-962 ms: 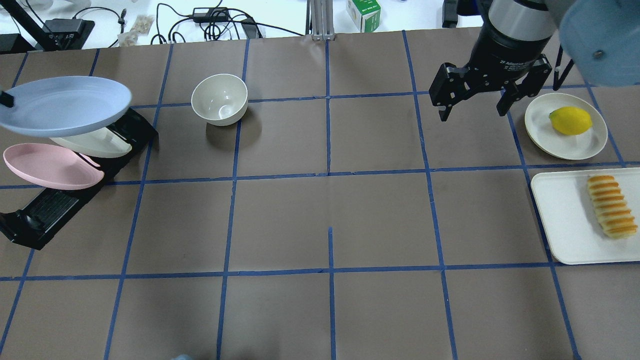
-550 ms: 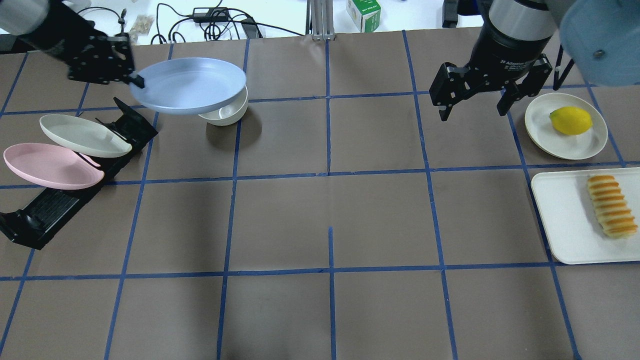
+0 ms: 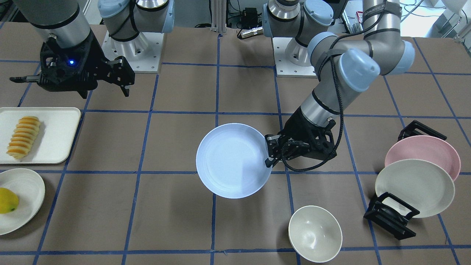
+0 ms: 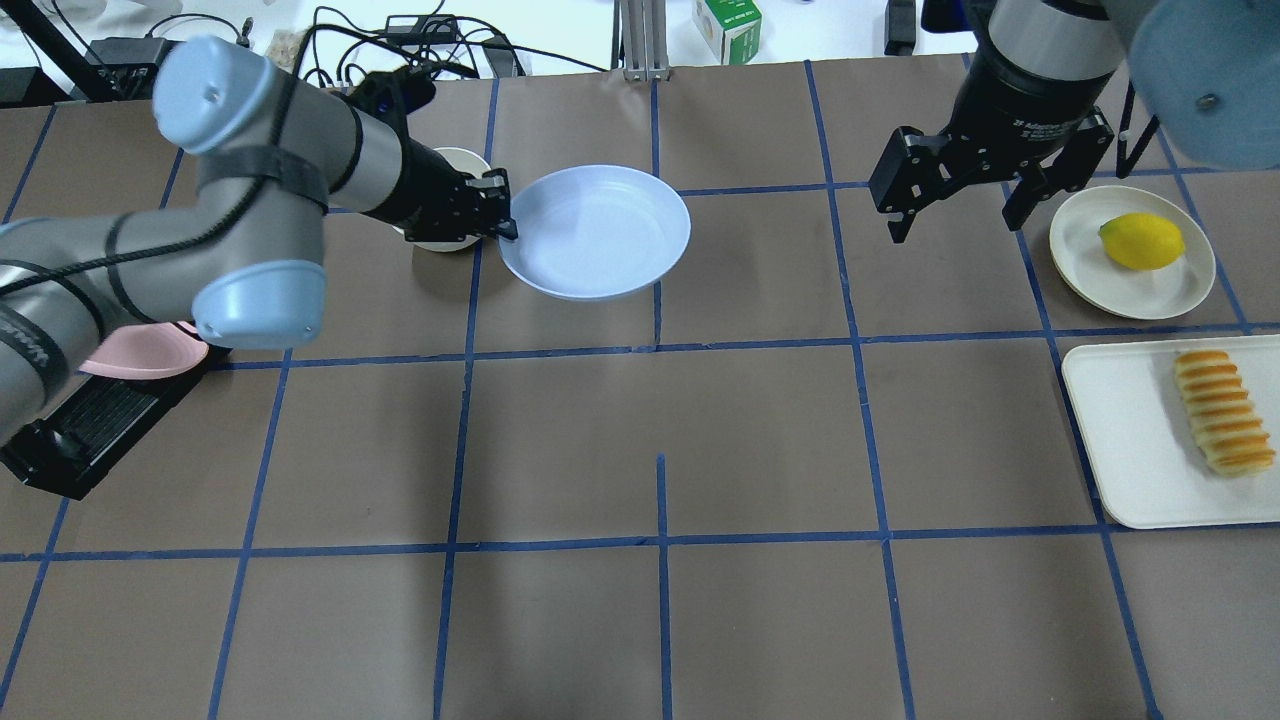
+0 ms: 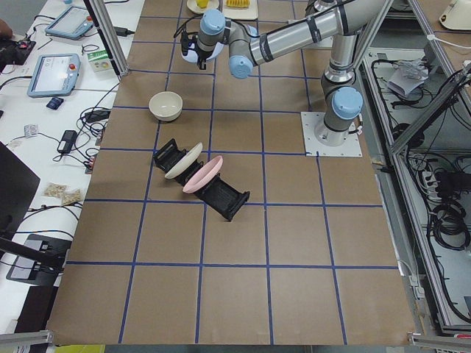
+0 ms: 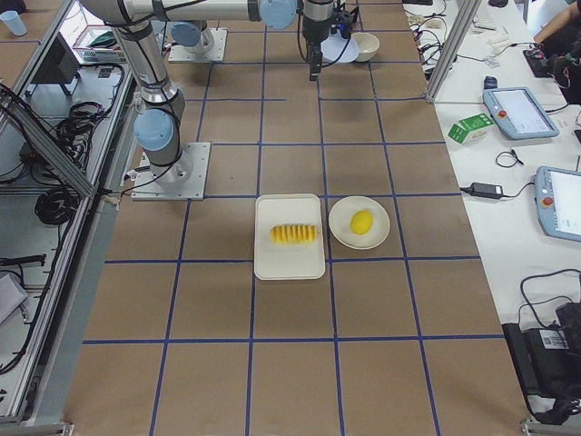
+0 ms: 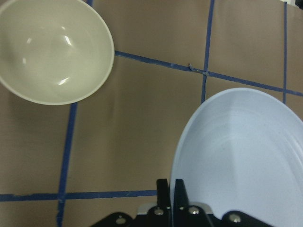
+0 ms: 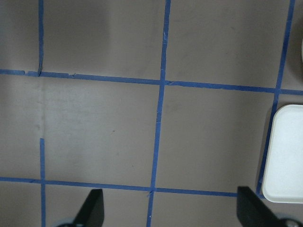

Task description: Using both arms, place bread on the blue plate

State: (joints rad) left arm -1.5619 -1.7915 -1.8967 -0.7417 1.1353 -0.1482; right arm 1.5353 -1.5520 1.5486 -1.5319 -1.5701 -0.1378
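Observation:
The blue plate [image 4: 595, 232] hangs level above the table's middle back, also in the front view [image 3: 232, 160] and left wrist view [image 7: 246, 151]. My left gripper [image 4: 508, 228] is shut on its rim, seen pinching the edge in the left wrist view [image 7: 171, 198]. The bread [image 4: 1222, 412], a ridged golden loaf, lies on a white tray [image 4: 1120, 440] at the right edge. My right gripper [image 4: 955, 210] is open and empty, hovering behind and left of the tray, apart from the bread; it shows in the front view [image 3: 70, 85].
A lemon [image 4: 1140, 240] sits on a cream plate [image 4: 1090, 270] behind the tray. A cream bowl [image 3: 314, 233] stands just left of the held plate, under my left arm. A black rack [image 3: 392, 217] at far left holds a pink plate [image 3: 423, 154] and a cream plate [image 3: 414, 187].
My left arm has carried the blue plate from above the rack at far left rightward, past the bowl, to the table's middle back. The right gripper has barely moved.

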